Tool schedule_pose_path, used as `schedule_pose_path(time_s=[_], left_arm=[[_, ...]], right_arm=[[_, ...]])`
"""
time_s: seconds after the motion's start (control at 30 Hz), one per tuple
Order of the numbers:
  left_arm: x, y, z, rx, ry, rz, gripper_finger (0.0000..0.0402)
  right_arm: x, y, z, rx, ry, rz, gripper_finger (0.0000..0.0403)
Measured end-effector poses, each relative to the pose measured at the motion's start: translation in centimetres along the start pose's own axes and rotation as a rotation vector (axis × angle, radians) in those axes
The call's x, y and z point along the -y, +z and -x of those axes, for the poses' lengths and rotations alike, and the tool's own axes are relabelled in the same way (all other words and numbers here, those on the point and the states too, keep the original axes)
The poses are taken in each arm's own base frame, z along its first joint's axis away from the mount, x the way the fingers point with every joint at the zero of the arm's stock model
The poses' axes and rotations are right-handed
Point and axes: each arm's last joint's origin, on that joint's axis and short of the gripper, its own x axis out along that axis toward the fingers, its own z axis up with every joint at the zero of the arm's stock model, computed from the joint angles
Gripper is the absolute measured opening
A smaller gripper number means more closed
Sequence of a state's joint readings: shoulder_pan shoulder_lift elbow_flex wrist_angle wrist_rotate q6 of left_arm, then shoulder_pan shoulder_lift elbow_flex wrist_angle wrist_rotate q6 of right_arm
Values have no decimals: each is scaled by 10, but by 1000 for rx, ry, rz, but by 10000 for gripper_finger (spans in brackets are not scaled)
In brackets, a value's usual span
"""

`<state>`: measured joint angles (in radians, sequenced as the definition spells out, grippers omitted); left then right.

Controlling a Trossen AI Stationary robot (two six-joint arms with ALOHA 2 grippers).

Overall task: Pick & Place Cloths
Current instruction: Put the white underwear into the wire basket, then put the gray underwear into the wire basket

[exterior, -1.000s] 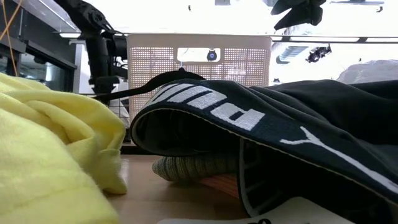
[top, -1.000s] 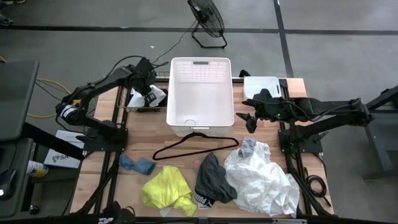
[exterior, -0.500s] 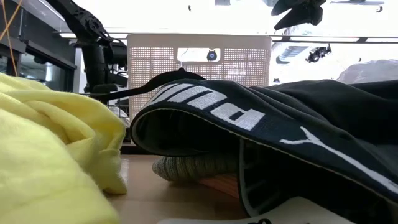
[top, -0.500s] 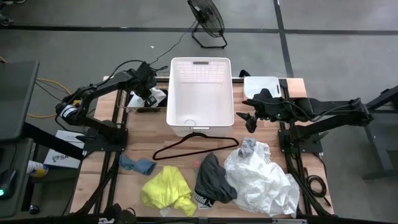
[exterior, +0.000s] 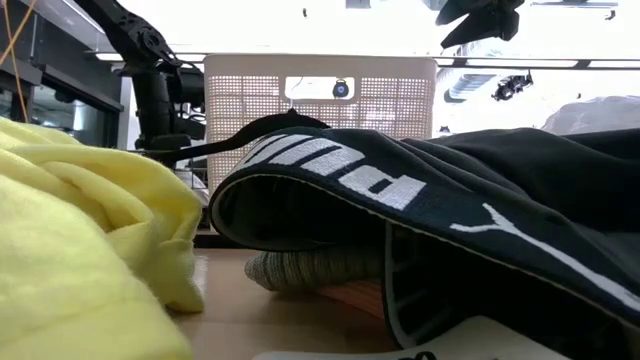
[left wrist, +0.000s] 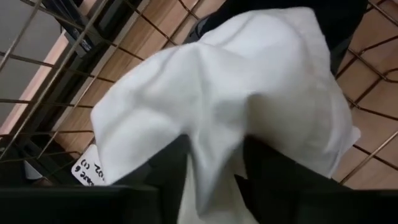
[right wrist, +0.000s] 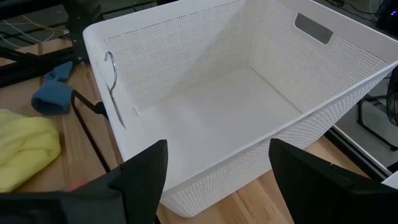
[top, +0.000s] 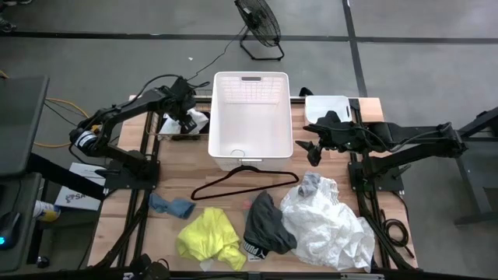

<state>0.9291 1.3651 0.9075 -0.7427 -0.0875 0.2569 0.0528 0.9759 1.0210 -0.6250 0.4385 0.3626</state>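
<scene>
left wrist view: left gripper (left wrist: 214,171), fingers parted around a fold of soft, crumpled white cloth (left wrist: 249,99) lying over a wire rack (left wrist: 56,93) left of the basket (top: 250,117), apparently for sorting. right gripper (top: 313,152) hangs open beside the rigid perforated plastic basket, waiting. remaining cloths lie limp at the near table edge: yellow cloth (top: 208,237), dark grey cloth (top: 264,225), large white cloth (top: 331,229), blue cloth (top: 173,206); a thin hanger (top: 241,180) sits between.

Roughly six cloths (top: 327,229), one basket (top: 250,120)

Cloths (top: 268,229) heaped on table's front
</scene>
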Motion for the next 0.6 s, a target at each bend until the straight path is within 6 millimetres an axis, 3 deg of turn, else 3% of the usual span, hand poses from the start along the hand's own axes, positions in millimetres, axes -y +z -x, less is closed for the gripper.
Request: schedule_pose_path(time_s=[0.17,0.37,0.6], left_arm=[[-4,9,14,6,1,2,210],[-6,12,34,53,14,12,214],[-6,0,67,114,29,40,214]], right_arm=[[0,0,0,2,1,-1,271],[-9,-1,4,19,36,19,271],[-29,-7,15,31,136,21,271]])
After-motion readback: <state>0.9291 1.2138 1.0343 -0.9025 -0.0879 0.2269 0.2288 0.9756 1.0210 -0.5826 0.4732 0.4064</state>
